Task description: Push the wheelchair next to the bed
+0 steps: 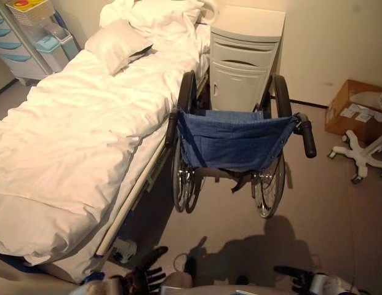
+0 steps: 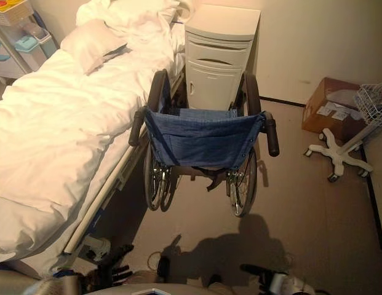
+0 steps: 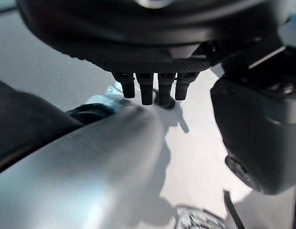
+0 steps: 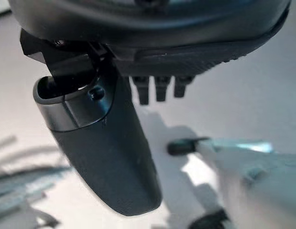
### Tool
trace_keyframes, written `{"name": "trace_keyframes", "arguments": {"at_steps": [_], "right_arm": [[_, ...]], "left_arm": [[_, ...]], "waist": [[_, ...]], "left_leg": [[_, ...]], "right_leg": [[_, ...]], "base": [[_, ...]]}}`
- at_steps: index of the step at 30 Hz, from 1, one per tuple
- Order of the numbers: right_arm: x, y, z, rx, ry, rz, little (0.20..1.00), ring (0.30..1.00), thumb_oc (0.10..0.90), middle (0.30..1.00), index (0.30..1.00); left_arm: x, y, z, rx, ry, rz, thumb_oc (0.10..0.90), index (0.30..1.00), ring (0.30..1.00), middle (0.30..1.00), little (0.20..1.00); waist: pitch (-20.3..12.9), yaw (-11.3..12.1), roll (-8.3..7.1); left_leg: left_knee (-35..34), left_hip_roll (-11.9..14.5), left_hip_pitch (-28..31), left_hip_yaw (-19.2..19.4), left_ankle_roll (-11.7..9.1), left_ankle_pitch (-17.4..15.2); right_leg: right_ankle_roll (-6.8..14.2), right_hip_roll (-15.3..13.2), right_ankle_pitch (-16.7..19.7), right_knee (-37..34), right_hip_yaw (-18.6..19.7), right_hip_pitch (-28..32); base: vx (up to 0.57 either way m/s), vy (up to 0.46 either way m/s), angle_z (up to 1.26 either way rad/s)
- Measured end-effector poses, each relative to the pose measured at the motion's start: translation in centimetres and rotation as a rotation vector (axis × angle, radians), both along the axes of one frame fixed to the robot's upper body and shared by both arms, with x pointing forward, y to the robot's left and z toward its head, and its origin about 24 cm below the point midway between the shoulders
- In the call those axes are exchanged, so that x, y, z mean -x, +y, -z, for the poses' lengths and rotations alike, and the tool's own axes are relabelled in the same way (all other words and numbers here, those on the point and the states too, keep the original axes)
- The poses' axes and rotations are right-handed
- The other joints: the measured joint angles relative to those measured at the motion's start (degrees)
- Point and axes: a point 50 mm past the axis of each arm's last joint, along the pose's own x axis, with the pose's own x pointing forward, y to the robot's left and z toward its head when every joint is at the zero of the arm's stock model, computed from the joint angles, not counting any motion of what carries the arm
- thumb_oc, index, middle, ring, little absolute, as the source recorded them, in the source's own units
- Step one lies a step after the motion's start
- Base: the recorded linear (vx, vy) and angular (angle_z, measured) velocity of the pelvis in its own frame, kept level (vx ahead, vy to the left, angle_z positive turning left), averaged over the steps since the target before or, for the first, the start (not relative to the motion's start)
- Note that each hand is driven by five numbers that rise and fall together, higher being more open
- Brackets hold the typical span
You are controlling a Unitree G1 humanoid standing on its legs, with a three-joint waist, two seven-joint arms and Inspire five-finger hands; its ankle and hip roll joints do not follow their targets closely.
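Observation:
The wheelchair (image 1: 230, 141), with a blue cloth back and black push handles (image 1: 307, 138), stands beside the white bed (image 1: 67, 135), its front facing a cream bedside cabinet (image 1: 243, 58). Its left wheel is close to the bed frame. My left hand (image 1: 144, 276) hangs low at the lower edge of the eye views, well short of the chair, with its fingers (image 3: 148, 88) straight and spread and nothing in them. My right hand (image 1: 295, 276) is low on the other side, also apart from the handles, with its thumb (image 4: 100, 143) out and nothing held.
A pillow (image 1: 117, 43) lies at the head of the bed. A cardboard box (image 1: 357, 107) and a white star-shaped wheeled base (image 1: 360, 153) stand to the right by the wall. A drawer cart (image 1: 18, 37) stands at the far left. Bare floor lies between me and the chair.

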Motion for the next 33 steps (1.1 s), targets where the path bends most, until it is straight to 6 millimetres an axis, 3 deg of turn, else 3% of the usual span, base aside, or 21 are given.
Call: {"name": "trace_keyframes", "arguments": {"at_steps": [4,9,15,21,33], "right_arm": [[1.0,2.2,1.2,-0.055,0.015,-0.074,0.900,0.900,0.800,0.900,0.900],[2.8,3.7,2.4,-0.133,0.052,-0.037,0.900,0.900,0.800,0.900,0.900],[2.8,3.5,2.5,-0.135,-0.004,-0.139,0.900,0.900,0.800,0.900,0.900],[3.2,2.8,2.5,-0.149,-0.026,-0.166,0.900,0.900,0.800,0.900,0.900],[3.4,2.8,2.6,-0.190,-0.030,-0.163,0.900,0.900,0.800,0.900,0.900]], "left_arm": [[0.9,-0.5,2.3,-0.043,0.010,-0.067,0.800,0.900,0.900,0.900,0.900],[2.4,-0.4,3.9,-0.112,0.060,-0.120,0.800,0.900,0.900,0.900,0.900],[3.3,0.3,4.3,-0.182,0.077,-0.115,0.800,0.900,0.900,0.900,0.900],[3.7,-0.1,4.5,-0.180,0.090,-0.122,0.800,0.900,0.900,0.900,0.900],[3.9,-0.7,4.7,-0.176,0.087,-0.119,0.800,0.900,0.900,0.900,0.900]], "waist": [[-0.81,-0.34,-0.76],[-1.99,-1.43,-2.60],[-2.44,-1.58,-2.32],[-3.14,-1.79,-1.12],[-3.40,-1.68,-1.41]], "left_leg": [[-0.01,-0.02,-0.01,0.15,-0.02,-0.02],[-0.37,-0.02,-0.32,0.55,0.00,-0.04],[-0.38,0.08,-0.24,1.57,0.06,-0.10],[-0.37,0.11,-0.11,1.87,0.15,-0.17],[-0.38,0.12,-0.02,1.89,0.15,-0.17]], "right_leg": [[0.04,-0.05,-0.03,0.00,0.06,-0.07],[-0.03,-0.11,-0.02,0.00,0.25,-0.32],[-0.02,-0.12,-0.02,0.00,1.26,-1.01],[-0.04,-0.09,0.00,0.00,1.51,-1.05],[-0.05,-0.08,0.01,0.01,1.51,-0.93]], "base": [[0.01,0.025,-0.01],[0.02,0.046,-0.03],[0.00,0.034,-0.07],[0.00,0.011,-0.02],[0.00,0.000,0.00]]}}
